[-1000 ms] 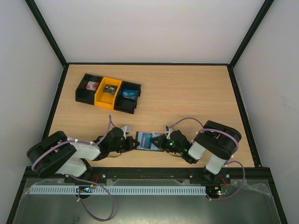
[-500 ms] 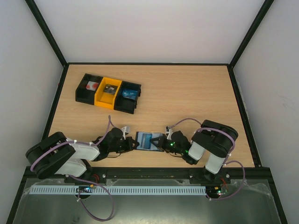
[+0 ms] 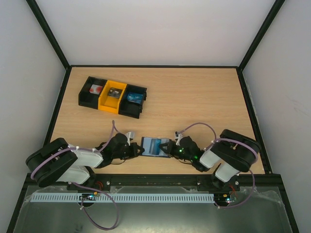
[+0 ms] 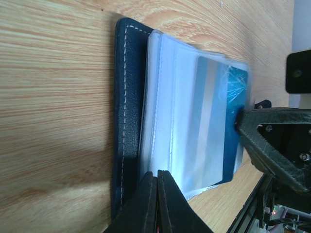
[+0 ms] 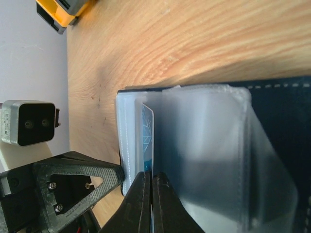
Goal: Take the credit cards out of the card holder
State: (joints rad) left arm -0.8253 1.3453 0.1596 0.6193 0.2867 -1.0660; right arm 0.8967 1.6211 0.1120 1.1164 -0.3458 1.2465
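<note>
The card holder (image 3: 151, 146) lies open on the table between my two grippers. In the left wrist view its dark stitched edge (image 4: 127, 97) and clear sleeves show, with a bright blue credit card (image 4: 232, 121) in a sleeve. My left gripper (image 4: 157, 178) is shut on the near edge of the card holder's sleeves; in the top view it (image 3: 140, 150) is at the holder's left side. My right gripper (image 5: 151, 179) is shut on the edge of the blue credit card (image 5: 147, 138); in the top view it (image 3: 170, 150) is at the holder's right side.
A row of black and yellow bins (image 3: 112, 96) stands at the back left, with a red-and-white item (image 3: 95, 89) in the left one. The table's near edge (image 3: 155, 174) is just below both grippers in the top view. Black frame posts rise at the table's far corners.
My right arm's upper body has swung out to the right and lower. Both grippers stay at the card holder, which has barely moved.
</note>
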